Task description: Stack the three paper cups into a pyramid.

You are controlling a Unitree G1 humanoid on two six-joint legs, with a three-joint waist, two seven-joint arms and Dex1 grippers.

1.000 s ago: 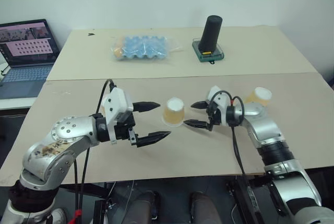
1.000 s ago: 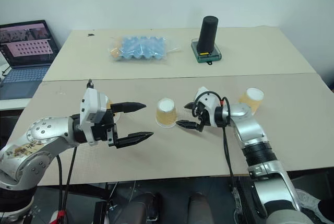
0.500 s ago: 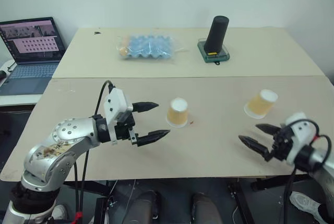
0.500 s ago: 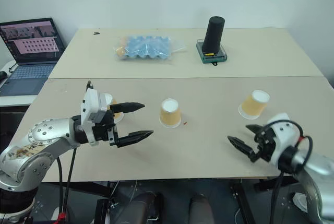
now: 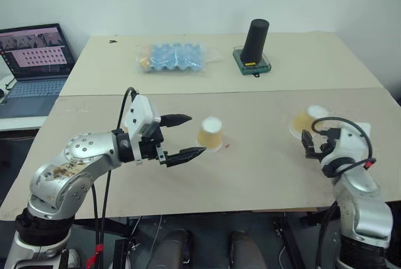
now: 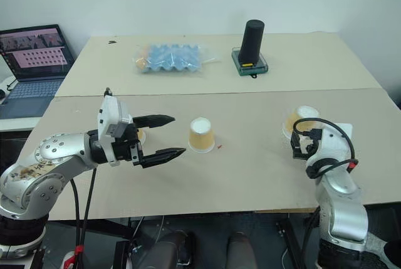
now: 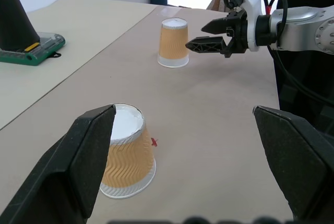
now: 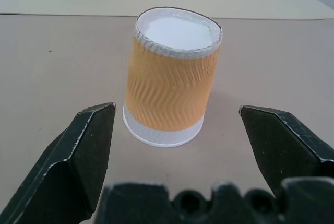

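Observation:
A tan-orange paper cup [image 5: 210, 133] stands upside down mid-table. My left gripper [image 5: 197, 134] hovers just left of it, open, its fingers [image 7: 88, 156] pointing at the cup [image 7: 128, 153] without touching. A second upside-down cup [image 5: 307, 118] stands at the right. My right gripper [image 5: 315, 143] sits just in front of it, open and empty, and the cup [image 8: 175, 83] shows between the spread fingers [image 8: 88, 145], a little beyond their tips. A sliver of the third cup [image 6: 140, 135] peeks out behind the left gripper.
On the far table stand a tall black cylinder [image 5: 254, 40] on a green base and a bagged blue egg tray [image 5: 175, 57]. A laptop [image 5: 34, 56] sits open at the far left. A small red mark [image 5: 227, 145] lies by the middle cup.
My right gripper has swung away from the middle cup, out to the right, and turned to face the right-hand cup. The left gripper has shifted only slightly.

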